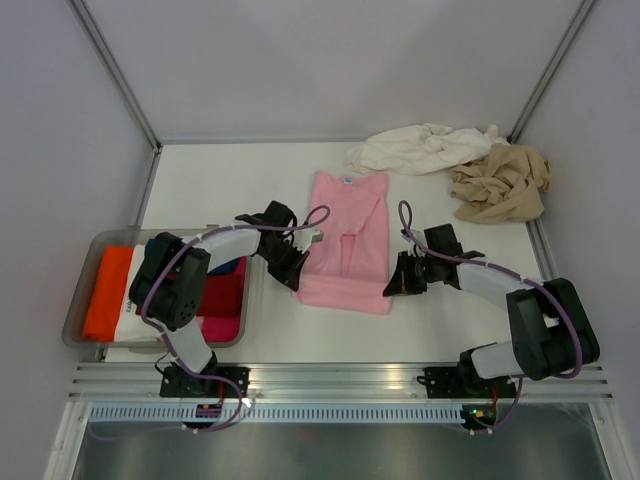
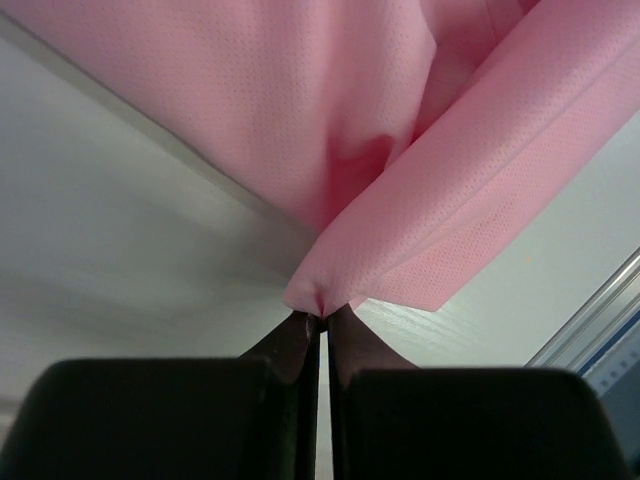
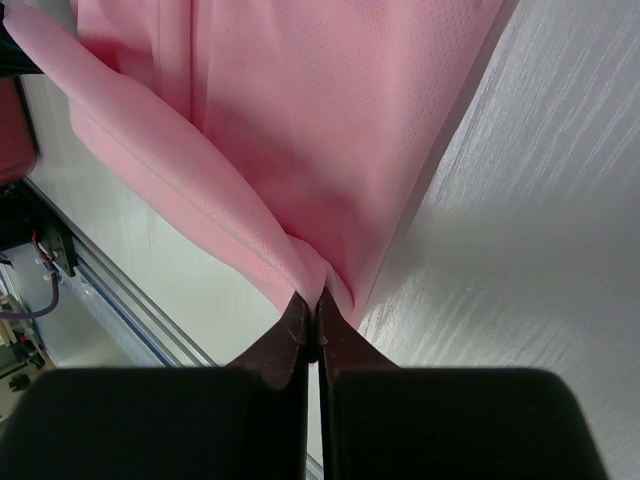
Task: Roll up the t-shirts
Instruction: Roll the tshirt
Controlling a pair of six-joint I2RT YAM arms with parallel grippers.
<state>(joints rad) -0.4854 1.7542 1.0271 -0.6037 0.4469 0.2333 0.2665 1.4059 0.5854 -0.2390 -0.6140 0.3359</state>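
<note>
**Both grippers pinched on pink shirt hem**

Pink shirt (image 1: 347,240): fine dimpled knit, folded into a long narrow panel. It lies flat at mid-table, collar away from the arms.
Left gripper (image 2: 320,318): fingers closed tight on the near left hem corner, cloth bunched to a point.
Right gripper (image 3: 312,300): likewise clamped on the near right corner.
Cream shirt (image 1: 420,148) and tan shirt (image 1: 503,183): soft crumpled heaps at far right, touching.
</note>
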